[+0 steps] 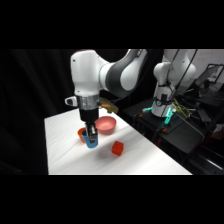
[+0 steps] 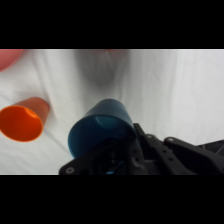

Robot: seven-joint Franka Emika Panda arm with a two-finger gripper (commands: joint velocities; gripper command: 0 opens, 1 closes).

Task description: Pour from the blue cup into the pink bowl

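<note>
White cloth-covered surface (image 1: pixel 150 155), dark surrounds. Item 1: blue cup (image 1: pixel 91 142), small plastic, slightly tapered, near surface's middle-left in side view; wrist view shows its open mouth (image 2: pixel 100 134) right in front of my linkage, rim tipped toward camera, interior dark. Item 2: my pincer (image 1: pixel 90 135), holding the blue cup above the surface; black linkage fills bottom of wrist view w/ the cup's lower rim tucked against it. Looks clamped on the cup's wall, fingertips themselves hidden behind the rim. Item 3: pink bowl (image 1: pixel 106 125), round, shallow, widest item, just behind and to the right of the blue cup in side view, apart from it; in wrist view only a pink sliver at top-left corner (image 2: pixel 9 59). Item 4: orange cup (image 1: pixel 82 134), approx. same size as blue, immediately left of it in side view, partly hidden by my pincer; wrist view shows it standing upright (image 2: pixel 24 122), mouth toward camera, separate from blue cup. Item 5: red-orange block (image 1: pixel 117 148), small, to the right of the blue cup, nearer surface's front edge, standing alone.
</note>
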